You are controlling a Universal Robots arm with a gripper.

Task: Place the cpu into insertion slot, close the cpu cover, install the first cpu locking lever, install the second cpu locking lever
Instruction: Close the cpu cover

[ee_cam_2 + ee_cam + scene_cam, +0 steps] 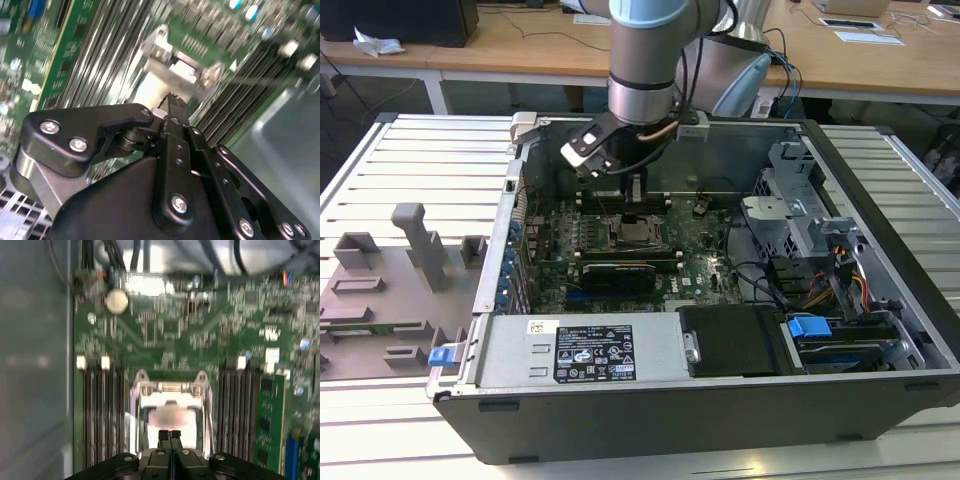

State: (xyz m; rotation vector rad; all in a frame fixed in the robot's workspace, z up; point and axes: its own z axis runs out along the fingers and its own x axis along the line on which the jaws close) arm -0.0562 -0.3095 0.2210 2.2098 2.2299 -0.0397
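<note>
Sheet-metal wall of the open computer case (650, 415) comes nearest in the exterior view. Just behind it lie a grey power supply (590, 348) with a white label and a black drive bay (730, 338), with a blue tab (810, 327) beside the bay. The case rests on a slatted metal table (400, 150). On that table, to the exterior view's left of the case, stand grey fixture blocks (415, 245).

Deeper inside lies the green motherboard (705, 250), with a long black component (617, 273) across it. Just beyond that component, near the middle of the board, sits the insertion slot (632, 233), with long dark memory slots (100, 415) running along both of its sides. In the first wrist view the cpu (170, 416) shows as a pale square lying in the slot. The silver frame of the cpu cover (170, 388) lies around the chip, though I cannot tell whether it is pressed fully flat.

The gripper (170, 434) hangs straight over the slot, close above the chip. Its two black fingertips (172, 102) are pressed together, tip against tip — whether they touch the cover I cannot tell.

Farther along the board sits a round silver coin cell (116, 301). The arm (642, 60), pale blue and silver, rises out of the case, and behind it stand wooden desks (500, 50).
</note>
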